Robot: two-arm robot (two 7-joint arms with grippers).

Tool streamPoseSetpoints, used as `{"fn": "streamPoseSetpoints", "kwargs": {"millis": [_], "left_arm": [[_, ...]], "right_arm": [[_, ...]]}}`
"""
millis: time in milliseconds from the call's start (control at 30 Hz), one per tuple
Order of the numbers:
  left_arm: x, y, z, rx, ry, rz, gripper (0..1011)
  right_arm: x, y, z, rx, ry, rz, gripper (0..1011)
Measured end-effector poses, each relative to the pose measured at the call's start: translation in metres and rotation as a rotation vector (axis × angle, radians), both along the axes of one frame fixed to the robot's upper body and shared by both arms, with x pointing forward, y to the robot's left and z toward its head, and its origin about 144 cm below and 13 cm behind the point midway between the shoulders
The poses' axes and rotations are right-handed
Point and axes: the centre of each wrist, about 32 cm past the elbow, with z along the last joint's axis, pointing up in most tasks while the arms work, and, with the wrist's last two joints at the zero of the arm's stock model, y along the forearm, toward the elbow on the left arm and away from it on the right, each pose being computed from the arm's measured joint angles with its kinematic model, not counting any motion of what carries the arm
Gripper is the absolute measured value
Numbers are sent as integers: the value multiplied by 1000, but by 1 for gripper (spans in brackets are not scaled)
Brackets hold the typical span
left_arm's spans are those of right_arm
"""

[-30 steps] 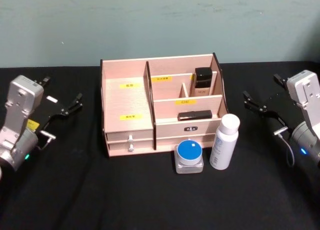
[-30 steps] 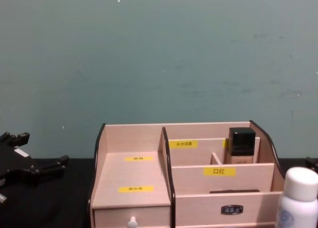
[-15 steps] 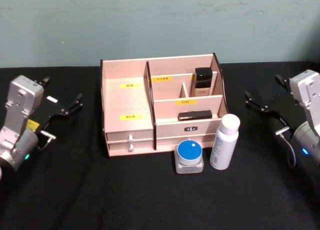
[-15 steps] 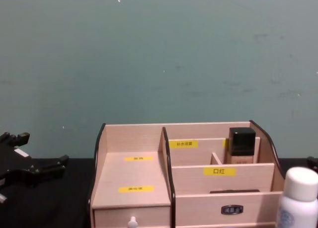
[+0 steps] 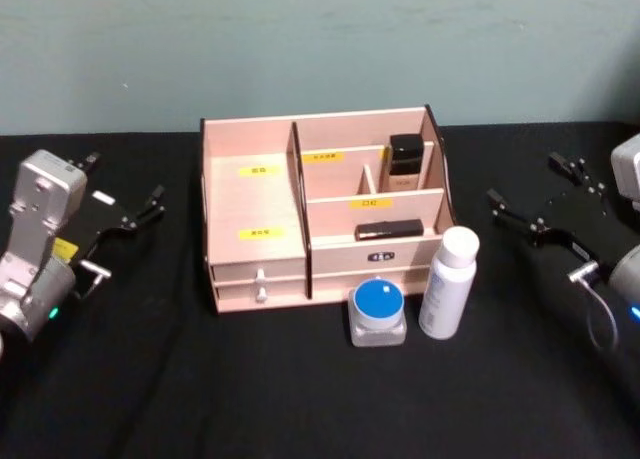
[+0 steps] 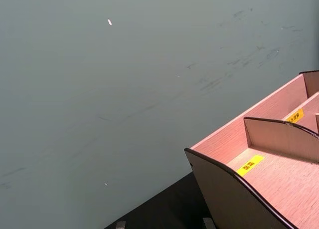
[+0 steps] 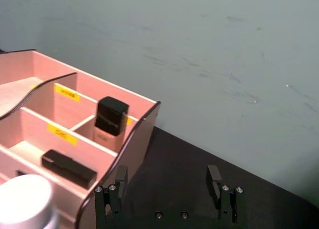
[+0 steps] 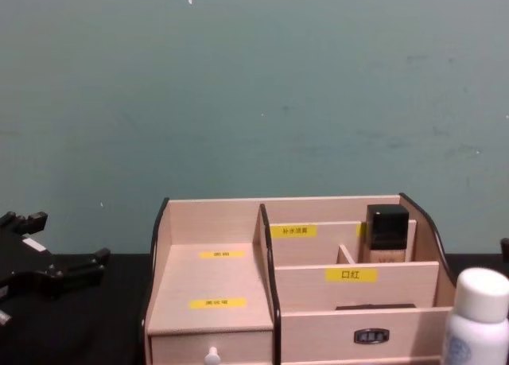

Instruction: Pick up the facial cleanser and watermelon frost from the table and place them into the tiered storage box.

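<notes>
The tiered storage box [image 5: 228, 207] stands mid-table, with yellow labels and two drawers at its lower left. Right in front of it a white capped bottle [image 5: 447, 284] stands beside a clear jar with a blue lid [image 5: 377, 311]. No label is legible enough to say which is the facial cleanser and which the watermelon frost. My left gripper [image 5: 125, 179] hovers open far left of the box, also in the chest view [image 8: 67, 239]. My right gripper [image 5: 523, 179] is open to the right of the box and bottle; in the right wrist view [image 7: 167, 176] nothing sits between its fingers.
A black-capped bottle [image 5: 405, 162] and a black stick [image 5: 389, 230] lie in the box's right compartments. Its wide left shelves [image 8: 219, 281] hold nothing. Black cloth covers the table and a teal wall rises just behind the box. The bottle [image 8: 475, 317] shows at the chest view's lower right.
My right arm has drifted toward the right edge of the head view, its body now partly cut off. The left arm, box, bottle and jar have not moved.
</notes>
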Motion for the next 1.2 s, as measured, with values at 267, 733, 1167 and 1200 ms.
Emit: {"fn": "streamPoseSetpoints", "kwargs": {"millis": [267, 733, 1167, 1200], "left_arm": [[0, 0, 0, 0, 0, 0, 1001], [0, 0, 0, 0, 0, 0, 1001], [0, 0, 0, 0, 0, 0, 1001], [0, 0, 0, 0, 0, 0, 1001]], "right_arm": [[-25, 1, 29, -36, -7, 40, 1004], [-66, 5, 57, -54, 15, 131, 1004], [-73, 13, 54, -40, 198, 177, 1004], [-72, 13, 53, -40, 211, 177, 1004]]}}
